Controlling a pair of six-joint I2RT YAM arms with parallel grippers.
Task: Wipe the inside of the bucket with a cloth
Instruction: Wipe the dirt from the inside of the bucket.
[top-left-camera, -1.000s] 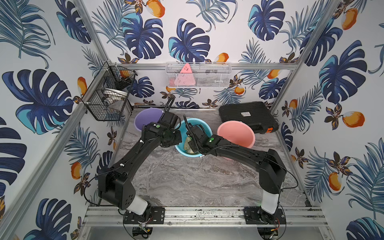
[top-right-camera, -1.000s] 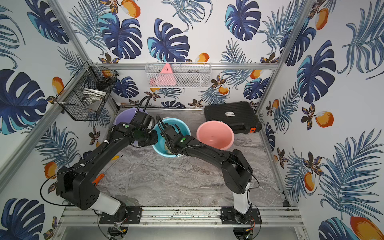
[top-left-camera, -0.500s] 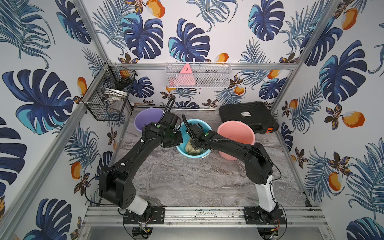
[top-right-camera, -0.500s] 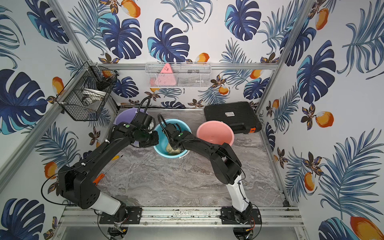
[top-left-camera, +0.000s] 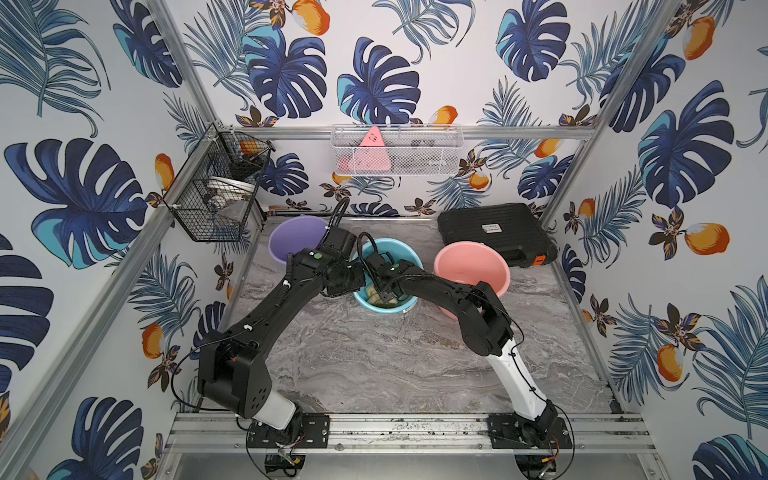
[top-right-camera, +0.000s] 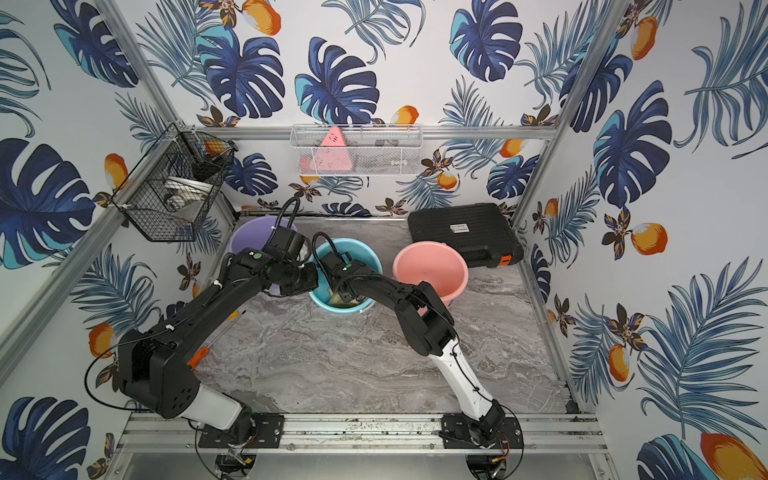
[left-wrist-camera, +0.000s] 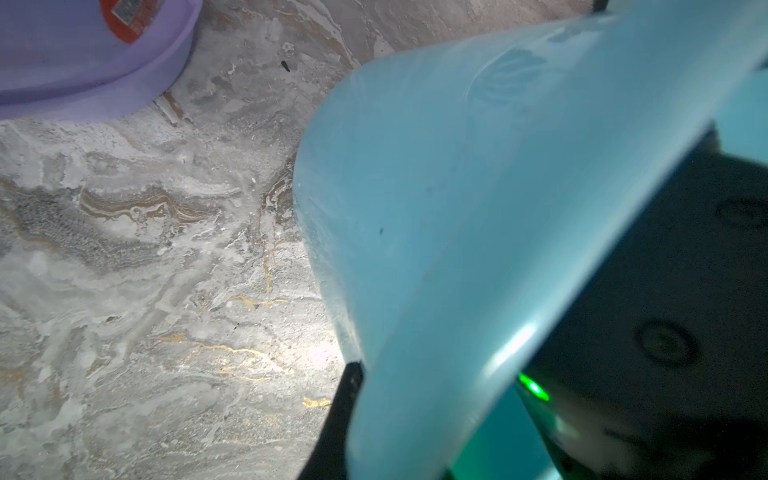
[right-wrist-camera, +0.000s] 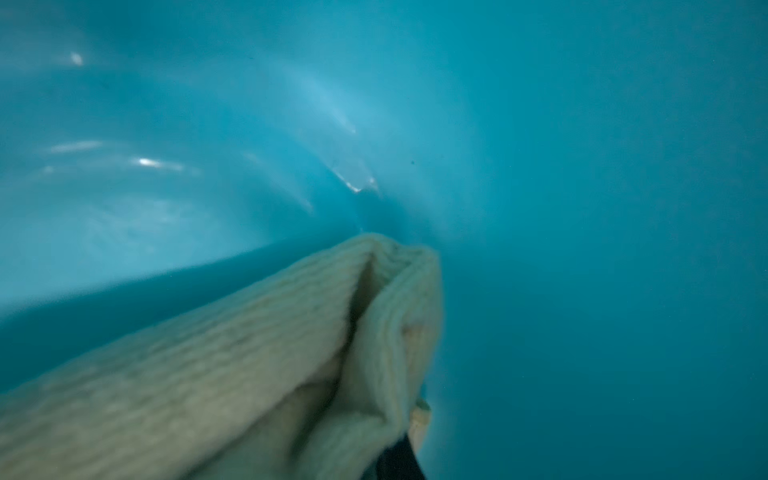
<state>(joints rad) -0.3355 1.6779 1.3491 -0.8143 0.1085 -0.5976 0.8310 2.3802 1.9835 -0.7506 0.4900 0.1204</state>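
Note:
The light blue bucket (top-left-camera: 409, 255) (top-right-camera: 365, 255) stands mid-table between two other buckets. My left gripper (top-left-camera: 356, 286) (top-right-camera: 312, 283) is shut on its left rim. In the left wrist view one dark finger (left-wrist-camera: 343, 415) lies outside the bucket wall (left-wrist-camera: 457, 187) and the other is hidden behind it. My right gripper (top-left-camera: 385, 291) (top-right-camera: 343, 293) reaches down inside the bucket, shut on the pale tan cloth (top-left-camera: 380, 302) (top-right-camera: 338, 305). In the right wrist view the folded cloth (right-wrist-camera: 249, 353) presses against the blue inner wall (right-wrist-camera: 582, 208) and covers most of the gripper (right-wrist-camera: 374, 465).
A purple bucket (top-left-camera: 291, 245) (left-wrist-camera: 83, 62) sits left of the blue one and a pink bucket (top-left-camera: 469, 266) right of it. Behind the pink one lies a black case (top-left-camera: 494, 232). A wire basket (top-left-camera: 220, 195) hangs on the left wall and a white mesh shelf (top-left-camera: 395, 151) on the back wall.
The right arm's elbow has swung left toward the bucket, carrying the cloth deeper inside. The left gripper has kept its hold on the rim without moving.

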